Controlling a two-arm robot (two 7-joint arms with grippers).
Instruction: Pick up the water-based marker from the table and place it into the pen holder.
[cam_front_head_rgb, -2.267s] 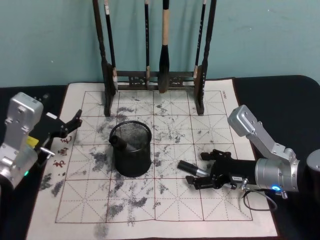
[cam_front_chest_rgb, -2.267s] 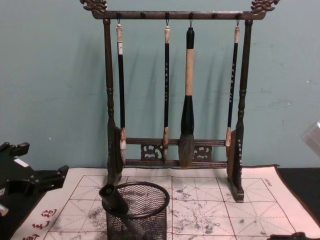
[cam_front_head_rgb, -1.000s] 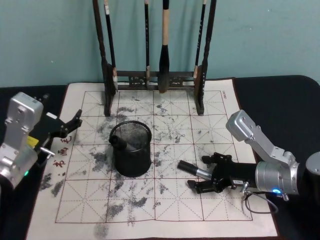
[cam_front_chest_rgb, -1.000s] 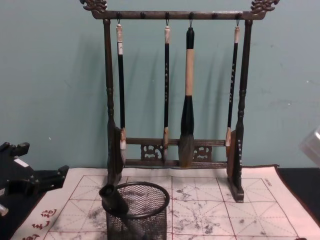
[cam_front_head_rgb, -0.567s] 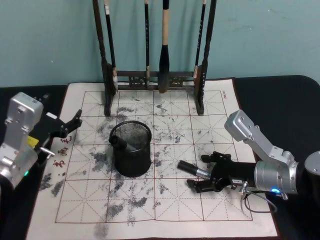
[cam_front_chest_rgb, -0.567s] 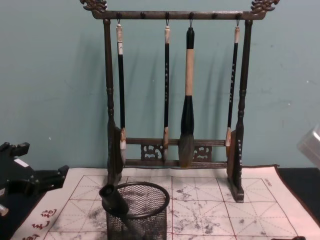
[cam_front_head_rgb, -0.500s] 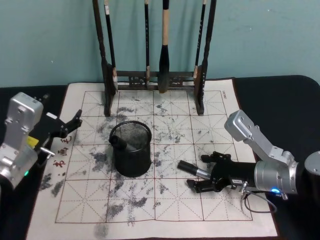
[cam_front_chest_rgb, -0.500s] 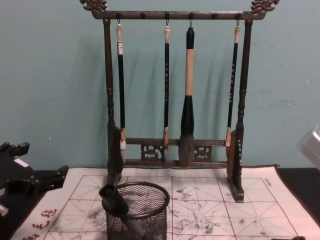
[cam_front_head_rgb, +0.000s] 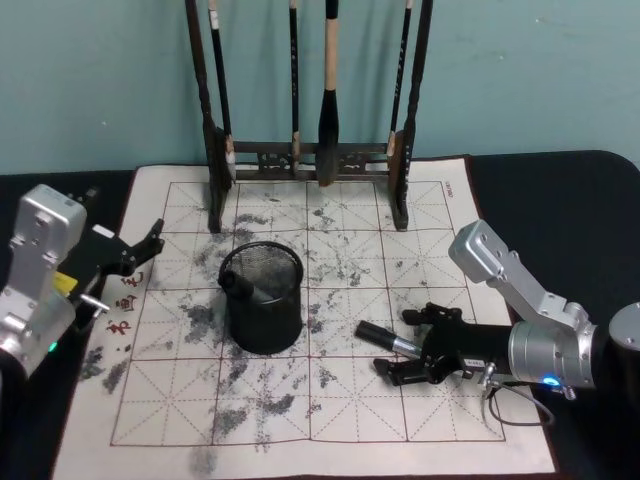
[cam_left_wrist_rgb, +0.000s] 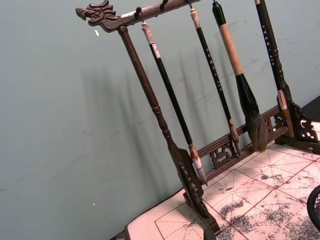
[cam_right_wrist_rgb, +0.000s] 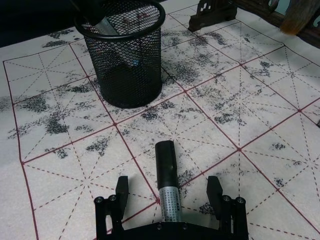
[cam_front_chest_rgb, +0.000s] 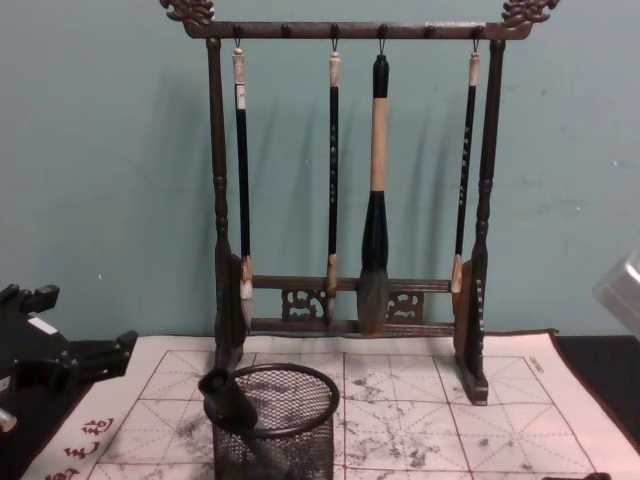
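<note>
Head view: the right gripper (cam_front_head_rgb: 400, 343) lies low over the ink-stained paper mat (cam_front_head_rgb: 330, 420), fingers spread, one either side of the water-based marker (cam_front_head_rgb: 385, 338). Compared with two seconds ago it has sunk a little lower and shifted slightly towards the front of the mat; over the last half second there is almost no motion. The marker itself has not shifted. It lies flat on the mat to the right of the pen holder (cam_front_head_rgb: 263, 298) and clear of it. The left gripper (cam_front_head_rgb: 145, 258) is parked at the mat's left edge, fingers apart and holding nothing, unchanged.

Right wrist view: the marker's label end sits between the two open fingers (cam_right_wrist_rgb: 121, 186), with daylight on both sides and no contact that I can see. The black cap points towards the holder, where a dark pen (cam_right_wrist_rgb: 95, 17) already leans inside.

Chest view: the holder stands upright in front of the brush rack (cam_front_chest_rgb: 350, 290). Nothing here has altered.

Left wrist view: the rack and its hanging brushes (cam_left_wrist_rgb: 240, 75).

Judgement: the approach looks finished and the grasp has not yet been made. Closing comes next. The barrel is round and may roll if one finger touches first.
</note>
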